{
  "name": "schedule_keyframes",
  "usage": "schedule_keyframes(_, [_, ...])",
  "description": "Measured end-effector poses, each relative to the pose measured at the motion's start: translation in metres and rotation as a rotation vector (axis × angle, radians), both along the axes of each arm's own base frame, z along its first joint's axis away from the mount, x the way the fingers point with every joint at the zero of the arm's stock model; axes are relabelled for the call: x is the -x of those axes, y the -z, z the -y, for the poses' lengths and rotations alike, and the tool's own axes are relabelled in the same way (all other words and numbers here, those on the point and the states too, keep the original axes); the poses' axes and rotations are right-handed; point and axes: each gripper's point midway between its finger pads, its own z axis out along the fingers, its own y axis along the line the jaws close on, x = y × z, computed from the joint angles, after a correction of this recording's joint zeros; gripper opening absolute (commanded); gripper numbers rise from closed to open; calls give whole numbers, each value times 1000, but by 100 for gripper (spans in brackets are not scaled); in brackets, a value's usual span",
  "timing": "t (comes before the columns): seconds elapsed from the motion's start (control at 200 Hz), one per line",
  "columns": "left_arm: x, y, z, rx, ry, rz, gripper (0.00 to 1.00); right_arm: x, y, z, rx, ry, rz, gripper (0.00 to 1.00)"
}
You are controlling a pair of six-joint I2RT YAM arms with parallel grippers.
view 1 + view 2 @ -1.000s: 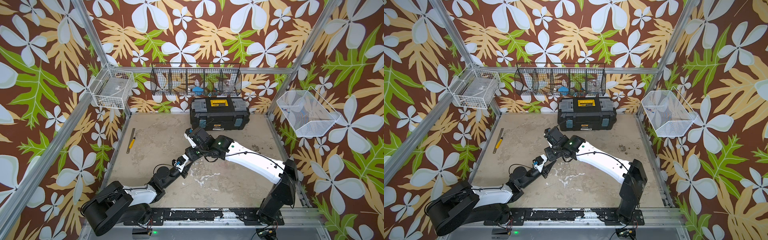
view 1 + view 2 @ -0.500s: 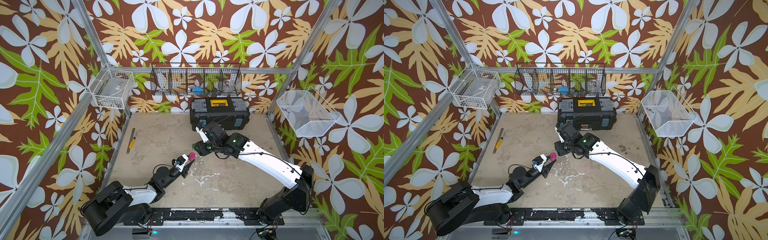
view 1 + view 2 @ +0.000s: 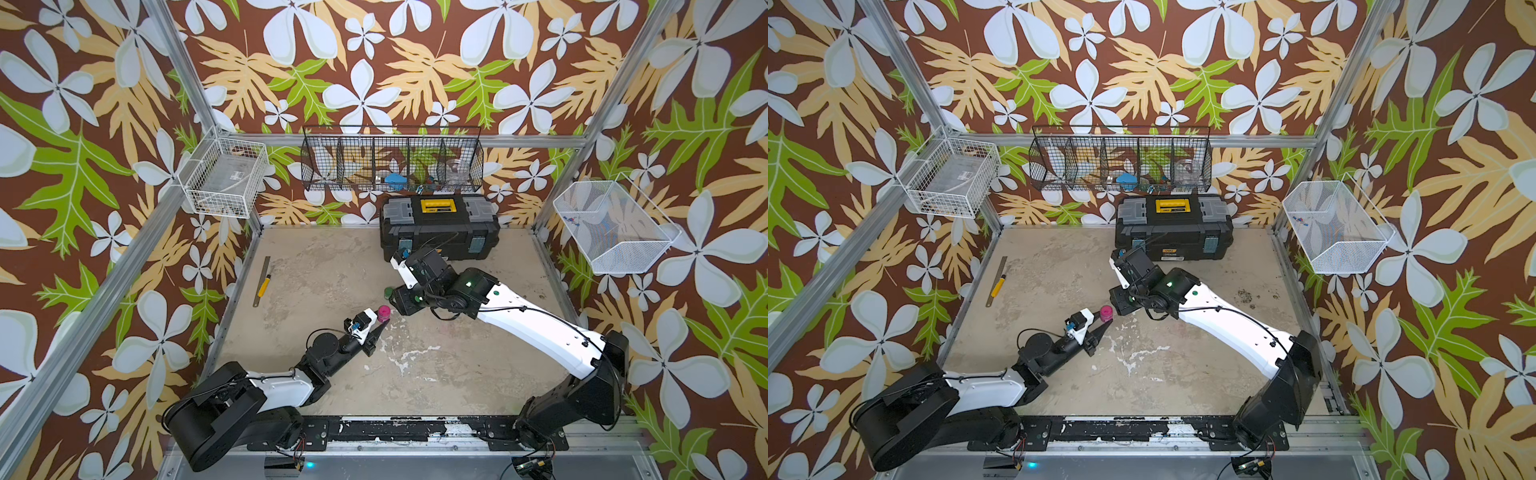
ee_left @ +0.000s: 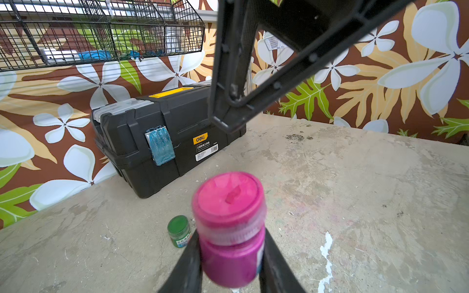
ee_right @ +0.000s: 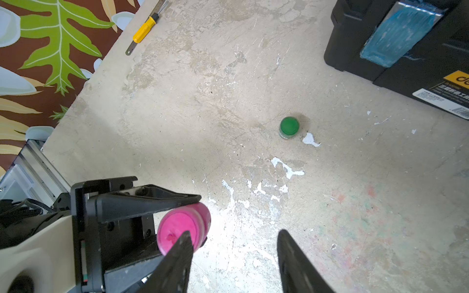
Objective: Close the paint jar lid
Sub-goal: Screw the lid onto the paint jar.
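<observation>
Because it is the biggest thing, table [image 3: 332, 266]: pale, scratched, with flecks of old paint.
Toolbox [image 3: 439, 232]: black, shut, by the back wall, well away from the work.
Right gripper [image 5: 233, 236]: fingers apart, nothing between them, just beside the jar's top. If it closes off-centre, it could shove the jar sideways.
Left gripper [image 3: 375, 323]: squeezed tight on the jar's body, near the middle of the table.
Pink paint jar [image 4: 232, 263]: tipped over a bit, gripped below its lid. A hard twist might spin it in the fingers or pop it out.
Green jar [image 5: 289, 127]: small, standing alone nearby, lid on. A falling jar could knock it.
Pink lid [image 4: 227, 197]: sitting on the jar. I cannot tell if it is tight. If loose, tipping may spill paint.
</observation>
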Motion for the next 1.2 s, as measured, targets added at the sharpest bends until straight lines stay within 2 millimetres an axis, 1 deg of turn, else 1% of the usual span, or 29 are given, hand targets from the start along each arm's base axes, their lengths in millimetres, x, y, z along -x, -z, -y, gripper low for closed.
schedule_keyframes(0.11, [0, 0, 0, -1, 0, -1, 4, 1, 1, -1, 1, -5, -1, 59])
schedule_keyframes(0.18, [0, 0, 0, -1, 0, -1, 3, 4, 5, -3, 11, -15, -8, 59])
schedule_keyframes(0.28, [0, 1, 0, -1, 0, -1, 3, 8, 22, -4, 36, -30, -42, 59])
schedule_keyframes(0.35, [0, 7, 0, -18, 0, -20, 3, 9, 33, -4, 56, -31, -61, 59])
schedule_keyframes(0.48, [0, 15, 0, -41, -2, -46, 3, 9, 43, -4, 74, -32, -77, 58])
schedule_keyframes(0.55, [0, 16, 0, -41, -2, -46, 3, 8, 42, -4, 72, -32, -76, 58])
schedule_keyframes(0.636, [0, 12, 0, -32, -2, -36, 4, 8, 36, -5, 63, -35, -67, 59])
schedule_keyframes(0.706, [0, 7, 0, -19, 0, -21, 4, 7, 26, -6, 48, -40, -51, 59])
schedule_keyframes(0.851, [0, 4, 0, -9, 0, -10, 4, 4, 5, -11, 12, -52, -8, 59])
schedule_keyframes(0.956, [0, 2, 0, -4, 0, -4, 3, 2, -2, -14, 3, -65, 4, 59])
schedule_keyframes(1.071, [0, 2, 0, -4, 0, -4, 3, 4, 4, -17, 6, -81, -13, 59])
schedule_keyframes(1.176, [0, 2, 0, -4, 0, -4, 3, 9, 22, -19, 36, -94, -45, 59])
schedule_keyframes(1.201, [0, 4, 0, -10, -1, -12, 4, 10, 25, -20, 41, -97, -50, 59])
